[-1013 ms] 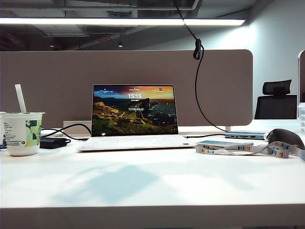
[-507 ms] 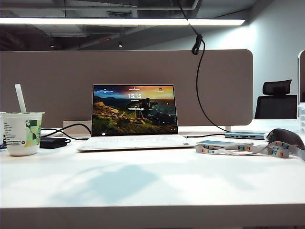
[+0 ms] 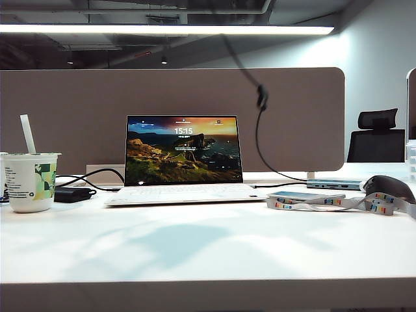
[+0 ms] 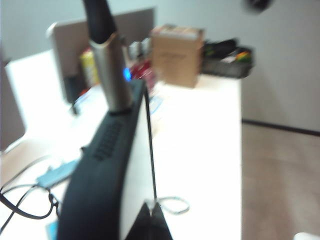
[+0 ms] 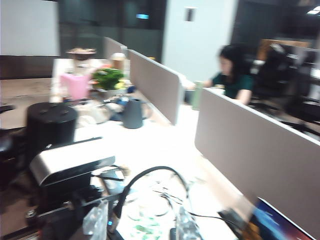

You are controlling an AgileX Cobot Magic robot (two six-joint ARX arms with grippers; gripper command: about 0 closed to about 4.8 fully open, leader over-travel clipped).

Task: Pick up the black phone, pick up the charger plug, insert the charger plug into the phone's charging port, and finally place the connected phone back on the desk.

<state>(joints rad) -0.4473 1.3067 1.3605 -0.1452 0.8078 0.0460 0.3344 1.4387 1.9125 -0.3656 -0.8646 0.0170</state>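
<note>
Neither gripper shows in the exterior view. In the left wrist view my left gripper (image 4: 152,209) is shut on the black phone (image 4: 102,165), which I see edge-on. The silver charger plug (image 4: 111,70), with a blue light, sits at the phone's far end, where the charging port is hidden. My right gripper (image 5: 142,222) is open above the desk (image 3: 195,260). A blue-lit point and the black cable (image 5: 147,172) are close to one fingertip (image 5: 97,220), which is not clamped on them. The cable's strap loop (image 3: 262,96) hangs before the divider.
On the desk stand an open laptop (image 3: 183,156), a paper cup with a straw (image 3: 29,181), a black power brick (image 3: 73,194), a pale blue slab with a lanyard (image 3: 305,195) and a dark mouse-like lump (image 3: 389,187). A fabric divider (image 3: 78,110) runs behind them.
The hanging cable and its strap loop have swung left and a little lower, and its upper part now slants up to the left. The things on the desk have not moved.
</note>
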